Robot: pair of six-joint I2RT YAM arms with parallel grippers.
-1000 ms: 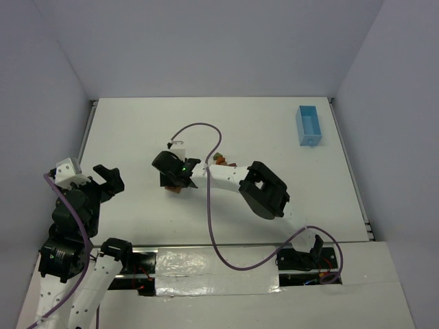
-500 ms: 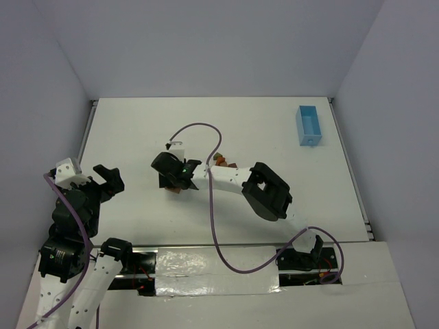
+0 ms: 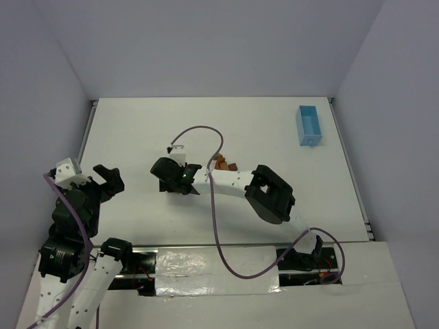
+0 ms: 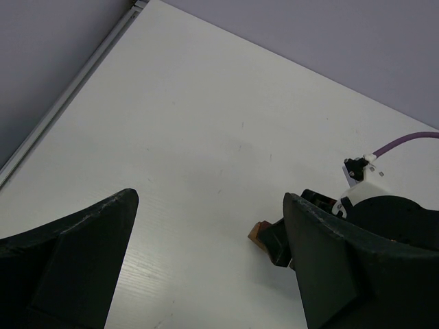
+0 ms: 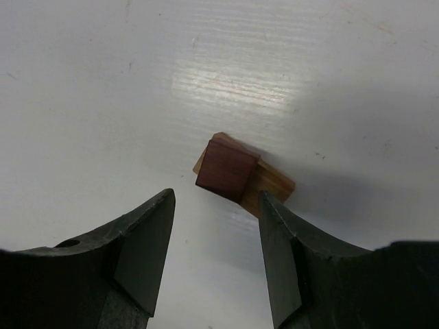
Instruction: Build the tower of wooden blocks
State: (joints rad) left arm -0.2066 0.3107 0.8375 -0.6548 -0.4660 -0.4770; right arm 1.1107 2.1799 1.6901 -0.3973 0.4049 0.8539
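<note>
Top view: right gripper (image 3: 173, 185) is stretched out to mid-table, what it works on is hidden under it, and I cannot tell the jaw state from up here. Loose wood blocks (image 3: 223, 163) sit in a small heap behind it, close by the forearm. Light-blue tray (image 3: 309, 125) is well apart, far on the arm's outer side. Left gripper (image 3: 108, 179) is parked well off to the left

Left wrist view: left gripper is spread wide and empty, with bare table (image 4: 206, 123) between its fingers. Ahead of it is the right gripper's black body, with a corner of the tower (image 4: 259, 232) poking out at its foot, just beside it

Right wrist view: jaws apart, gripping nothing. The tower is a reddish cube (image 5: 225, 169) on a tan base block (image 5: 271, 186), just past the fingertips, centred between them and touching neither. The cube sits twisted on the base, which sticks out one side

Judgement: two pieces are up and more need fetching from the heap. Rise straight up before swinging and keep the fingers wide so no pad clips the cube. Set the next block flat and centred and let go gently, since the twisted cube leaves a small landing face
</note>
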